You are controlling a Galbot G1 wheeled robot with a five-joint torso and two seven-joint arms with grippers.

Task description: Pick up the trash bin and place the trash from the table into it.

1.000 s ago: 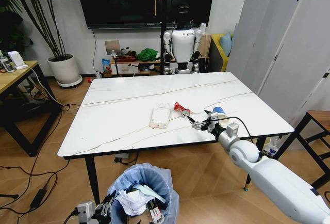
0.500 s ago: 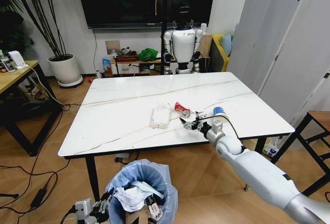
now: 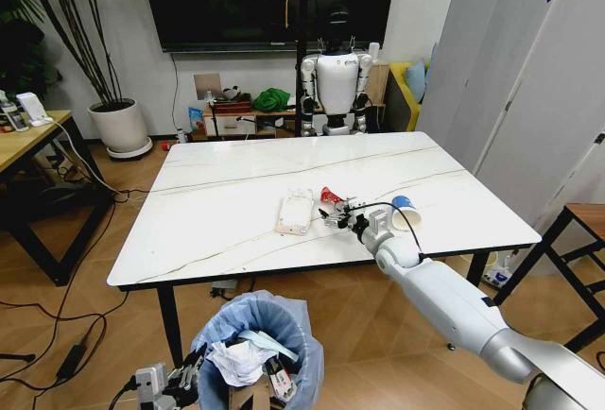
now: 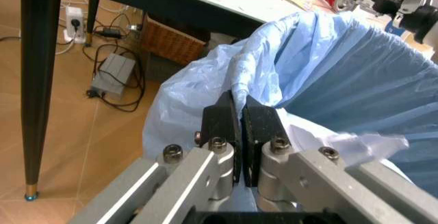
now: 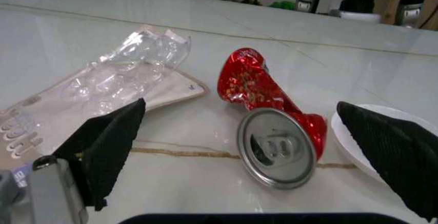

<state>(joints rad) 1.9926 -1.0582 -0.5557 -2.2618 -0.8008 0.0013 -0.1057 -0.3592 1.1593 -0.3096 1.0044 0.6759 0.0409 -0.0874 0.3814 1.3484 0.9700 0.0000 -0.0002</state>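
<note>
The trash bin [image 3: 257,339], lined with a light blue bag [image 4: 342,70], stands below the table's front edge with crumpled white paper inside. My left gripper [image 3: 181,384] [image 4: 239,124] is shut on the bag-covered rim. On the white table [image 3: 217,230] lie a crushed red can [image 3: 331,199] [image 5: 263,101], a clear plastic pack [image 3: 294,213] [image 5: 116,80] and a blue-and-white paper cup [image 3: 405,212]. My right gripper [image 3: 337,215] [image 5: 253,152] is open just above the tabletop, its black fingers [image 5: 110,144] spread to either side of the can without touching it.
A white humanoid robot [image 3: 336,84] stands behind the table. A wooden desk [image 3: 24,141] and a potted plant [image 3: 118,122] are at the left, and a dark stool [image 3: 581,226] at the right. Cables [image 3: 57,334] run over the floor beside the bin.
My right gripper has slid left across the table from beside the cup to the red can. The bin and left gripper have barely shifted.
</note>
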